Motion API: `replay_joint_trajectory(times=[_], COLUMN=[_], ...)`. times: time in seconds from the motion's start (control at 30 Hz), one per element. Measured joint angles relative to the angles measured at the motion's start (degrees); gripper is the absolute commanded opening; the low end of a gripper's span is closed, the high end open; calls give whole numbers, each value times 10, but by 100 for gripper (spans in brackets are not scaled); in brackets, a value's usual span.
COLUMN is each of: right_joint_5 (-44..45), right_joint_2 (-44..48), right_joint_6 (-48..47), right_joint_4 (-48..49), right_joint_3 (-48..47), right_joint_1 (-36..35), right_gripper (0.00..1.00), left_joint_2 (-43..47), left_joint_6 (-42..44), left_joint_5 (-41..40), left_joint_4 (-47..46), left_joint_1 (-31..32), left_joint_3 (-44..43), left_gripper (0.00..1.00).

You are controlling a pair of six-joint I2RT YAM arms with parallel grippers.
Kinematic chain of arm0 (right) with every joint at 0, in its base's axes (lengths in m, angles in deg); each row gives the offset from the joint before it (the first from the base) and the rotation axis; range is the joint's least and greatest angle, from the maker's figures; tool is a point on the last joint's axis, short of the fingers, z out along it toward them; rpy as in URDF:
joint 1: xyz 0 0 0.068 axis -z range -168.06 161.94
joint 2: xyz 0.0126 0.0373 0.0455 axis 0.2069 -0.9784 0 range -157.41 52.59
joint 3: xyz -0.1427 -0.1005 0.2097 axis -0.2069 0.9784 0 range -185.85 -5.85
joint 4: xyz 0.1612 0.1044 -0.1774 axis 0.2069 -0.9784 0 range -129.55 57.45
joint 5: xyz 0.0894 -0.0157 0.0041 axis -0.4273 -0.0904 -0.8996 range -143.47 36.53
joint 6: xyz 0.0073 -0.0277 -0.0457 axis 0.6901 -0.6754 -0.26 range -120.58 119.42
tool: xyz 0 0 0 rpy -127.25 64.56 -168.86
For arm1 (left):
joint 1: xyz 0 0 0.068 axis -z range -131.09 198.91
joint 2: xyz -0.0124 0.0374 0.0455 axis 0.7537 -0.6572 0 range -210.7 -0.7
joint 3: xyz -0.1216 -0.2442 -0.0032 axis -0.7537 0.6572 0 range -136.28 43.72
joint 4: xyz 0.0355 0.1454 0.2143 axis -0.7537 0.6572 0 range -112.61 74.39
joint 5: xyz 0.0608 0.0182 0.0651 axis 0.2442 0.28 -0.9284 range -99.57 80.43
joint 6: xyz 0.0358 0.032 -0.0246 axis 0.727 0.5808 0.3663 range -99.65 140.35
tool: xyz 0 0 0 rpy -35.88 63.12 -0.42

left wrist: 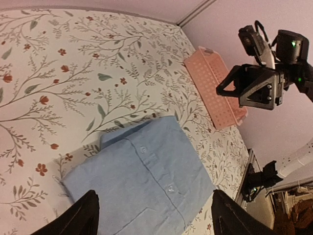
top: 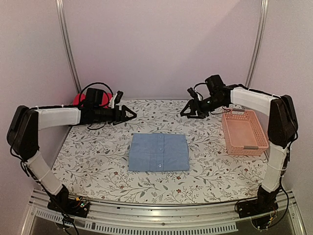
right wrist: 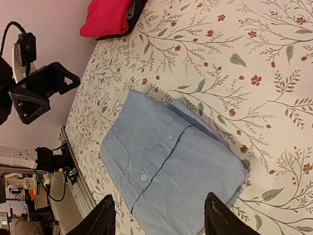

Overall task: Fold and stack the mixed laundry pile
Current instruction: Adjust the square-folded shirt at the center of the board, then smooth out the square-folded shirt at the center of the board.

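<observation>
So the light blue shirt [top: 159, 152] is lying flat in the middle of the tabletop [top: 98, 166], a bit toward the near edge, folded into a tidy rectangle with the button strip facing up. Nothing is touching it.

The left end effector [top: 133, 114] hangs in the air toward the far edge, off the shirt's far left corner. Its fingers [left wrist: 83, 218] are spread wide apart with nothing between them.

The right end effector [top: 187, 114] mirrors it off the shirt's far right corner, also up in the air, jaws apart and holding nothing. In both wrist views the shirt shows well clear of the fingertips.

The red garment [right wrist: 105, 17] lies folded in the far left corner, behind the left arm. The pink basket [top: 243, 131] sits along the right edge, well apart from the shirt.
</observation>
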Motion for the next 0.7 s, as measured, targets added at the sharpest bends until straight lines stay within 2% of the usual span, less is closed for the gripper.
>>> replay_joint_trajectory(times=[0.13, 0.3, 0.37, 0.53, 0.7], right_joint_5=[-98, -189, -216, -246, -302], right_joint_2=[76, 42, 13, -59, -76], right_joint_6=[69, 151, 178, 214, 201], right_joint_4=[83, 177, 211, 262, 285], right_joint_3=[99, 183, 214, 287, 311], right_joint_1=[-42, -119, -141, -126, -72], right_gripper=[60, 59, 59, 57, 57], left_joint_2=[43, -20, -62, -139, -140], left_joint_6=[-33, -120, -157, -237, -286], left_joint_5=[65, 127, 140, 147, 175], left_joint_4=[-59, -177, -223, -346, -460], left_joint_1=[74, 168, 181, 158, 87], left_joint_3=[31, 107, 130, 199, 268], left_gripper=[78, 77, 77, 77, 79])
